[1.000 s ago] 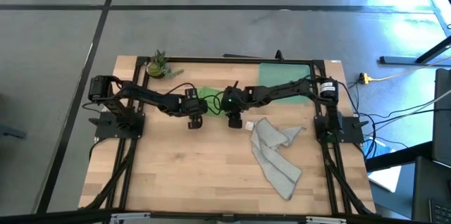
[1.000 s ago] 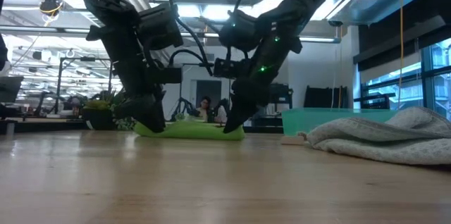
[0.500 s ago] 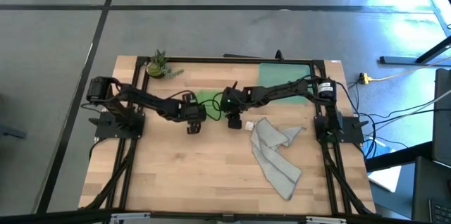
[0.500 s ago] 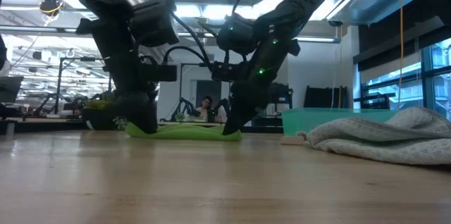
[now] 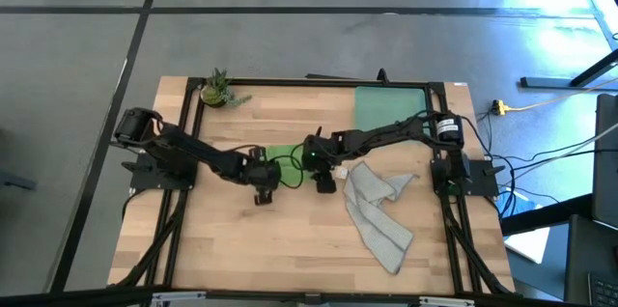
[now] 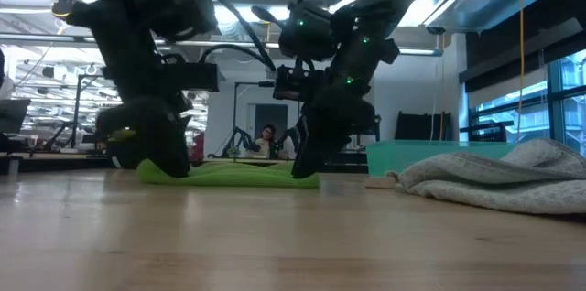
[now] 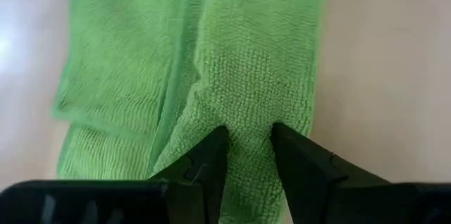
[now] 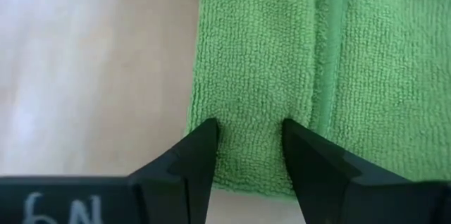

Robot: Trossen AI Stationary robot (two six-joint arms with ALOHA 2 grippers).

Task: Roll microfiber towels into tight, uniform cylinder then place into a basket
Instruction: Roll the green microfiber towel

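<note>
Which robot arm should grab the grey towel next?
Probably the right one. The grey towel lies on the right arm's side, beside the right gripper. The left gripper is farther away. Both press on the green towel.

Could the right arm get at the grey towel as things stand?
Probably not yet: the right claw is pressing on the green towel. The grey towel lies uncovered beside it.

Handwritten "6N" marks the right gripper (image 8: pixel 248 155) body.

Most of the green towel (image 5: pixel 286 157) under both arms overhead; basket (image 6: pixel 430 156) half behind grey towel (image 6: pixel 494 181).
</note>
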